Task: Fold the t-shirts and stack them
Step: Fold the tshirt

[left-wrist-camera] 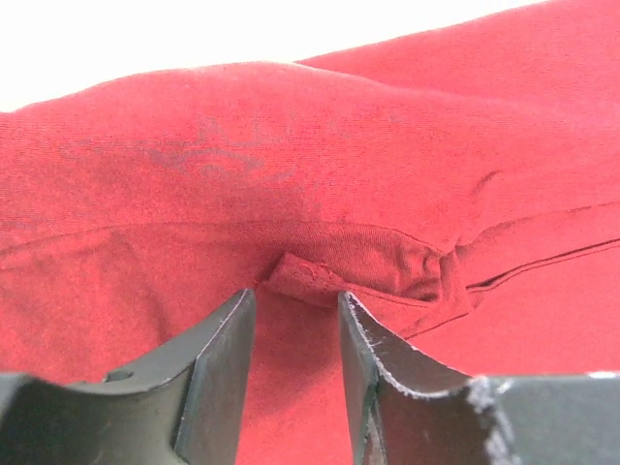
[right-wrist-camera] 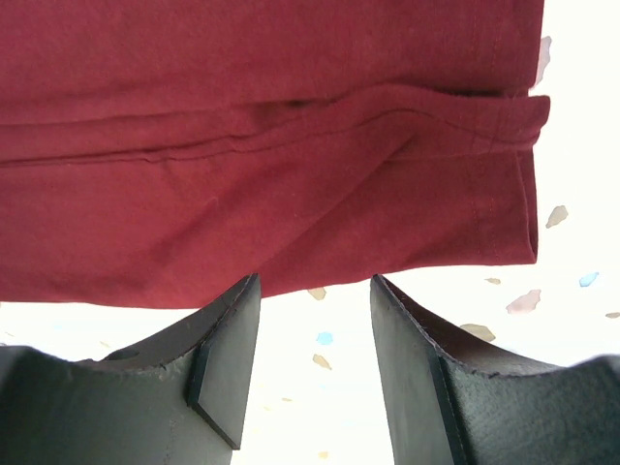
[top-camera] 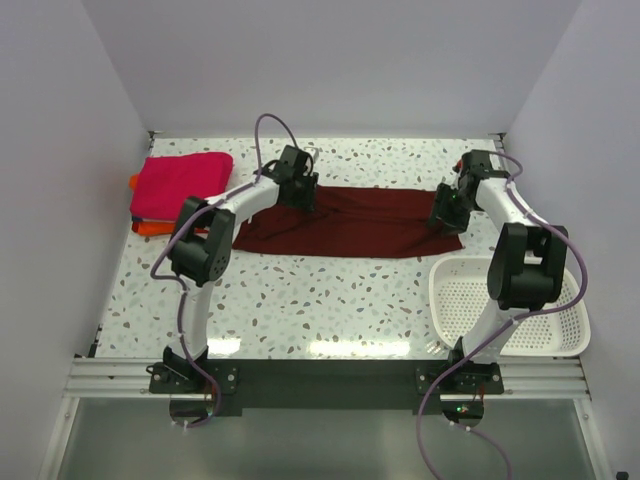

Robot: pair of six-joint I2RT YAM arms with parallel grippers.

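Lying left-to-right across the speckled table (top-camera: 330,290), the dark maroon cloth t-shirt (top-camera: 350,228) is met at each end: left gripper (left-wrist-camera: 295,300) parted astride a fold (left-wrist-camera: 310,276), right gripper (right-wrist-camera: 315,283) parted, empty, beside its edge.

Widest free room on the bare table (top-camera: 330,300) in front of the maroon shirt (top-camera: 350,228), between the left arm (top-camera: 200,250) and the right arm (top-camera: 525,265). Behind the shirt, only a narrow bare strip up to the back wall (top-camera: 330,60). Far left corner filled by folded shirts (top-camera: 180,180), pink over orange, just beside the left arm's elbow. Near right corner blocked by the white basket (top-camera: 455,300), close against the right arm. Bare table between the spread fingers of the right gripper (right-wrist-camera: 315,291); cloth under the parted fingers of the left gripper (left-wrist-camera: 295,305).
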